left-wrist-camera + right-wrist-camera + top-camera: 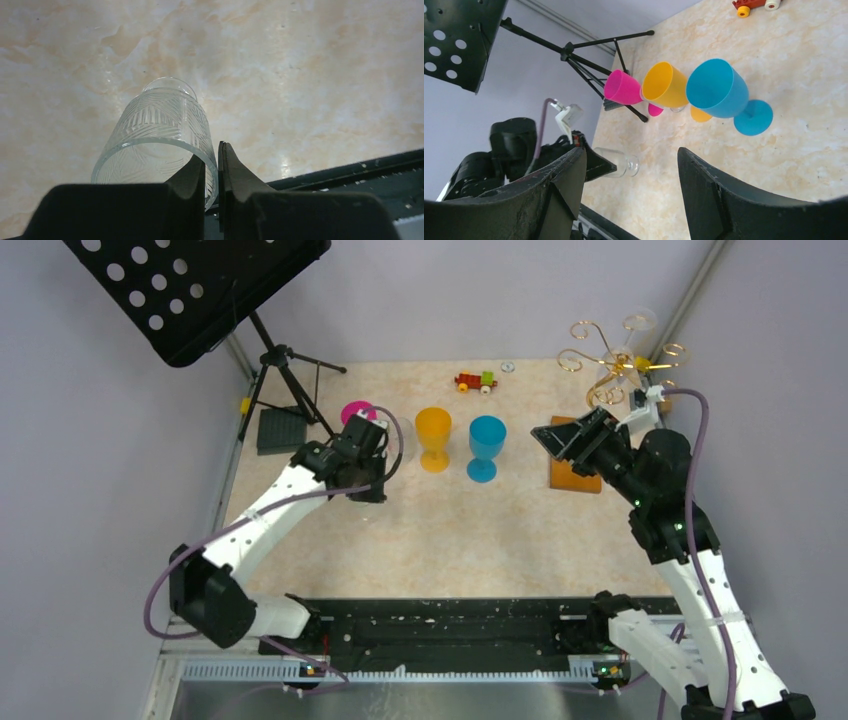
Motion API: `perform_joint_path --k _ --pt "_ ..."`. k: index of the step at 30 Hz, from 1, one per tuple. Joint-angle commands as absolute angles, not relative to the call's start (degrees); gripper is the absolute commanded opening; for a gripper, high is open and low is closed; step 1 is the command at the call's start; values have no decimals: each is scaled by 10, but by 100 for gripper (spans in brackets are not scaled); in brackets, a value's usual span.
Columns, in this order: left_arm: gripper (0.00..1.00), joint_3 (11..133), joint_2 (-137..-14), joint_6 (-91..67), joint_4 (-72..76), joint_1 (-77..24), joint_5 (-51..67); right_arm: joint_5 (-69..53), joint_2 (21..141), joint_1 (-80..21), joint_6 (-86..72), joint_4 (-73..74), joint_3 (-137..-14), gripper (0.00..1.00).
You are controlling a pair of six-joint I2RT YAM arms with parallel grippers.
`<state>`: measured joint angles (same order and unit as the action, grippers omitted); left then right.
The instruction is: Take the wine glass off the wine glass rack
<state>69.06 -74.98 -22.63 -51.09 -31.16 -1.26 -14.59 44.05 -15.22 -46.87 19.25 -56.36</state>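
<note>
The wine glass rack [612,362] is a gold wire stand with curled arms at the far right, on an orange-brown wooden base [568,476]. A clear wine glass [636,322] hangs faintly among its arms. My right gripper [562,438] hovers open over the base's left side and holds nothing [631,152]. My left gripper [211,150] is shut on the rim of a clear cut-pattern glass [160,130], one finger inside and one outside. That glass also shows in the right wrist view [618,162], just over the table.
An orange goblet [434,436], a blue goblet [486,445] and a pink goblet [622,87] stand mid-table. A toy car [476,382] lies at the back. A black music stand [196,288] on a tripod [285,380] fills the far left corner. A black rail [440,625] runs along the near edge.
</note>
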Motion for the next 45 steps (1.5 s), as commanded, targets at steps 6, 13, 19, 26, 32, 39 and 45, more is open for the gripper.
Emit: perform_joint_path --k 6,13,19,26,32,39,45 --pt "0 697 -845 -236 -465 -293 -117 -137 432 -155 -442 216 -586 68" --pt "0 709 -878 -236 -440 -252 -104 -127 425 -155 -425 239 -595 68" --pt "0 714 -888 -228 -418 -230 -97 -128 425 -156 -418 245 -598 69" --pt "0 719 -909 -225 -412 -211 -92 -134 431 -155 -409 268 -622 69" --pt "10 729 -925 -222 -429 -209 -82 -131 431 -155 -403 279 -634 69" --pt "46 752 -908 -217 -460 -209 -119 -126 428 -155 -401 292 -649 70" --pt "72 761 -847 -207 -471 -210 -124 -128 423 -155 -403 299 -665 71"
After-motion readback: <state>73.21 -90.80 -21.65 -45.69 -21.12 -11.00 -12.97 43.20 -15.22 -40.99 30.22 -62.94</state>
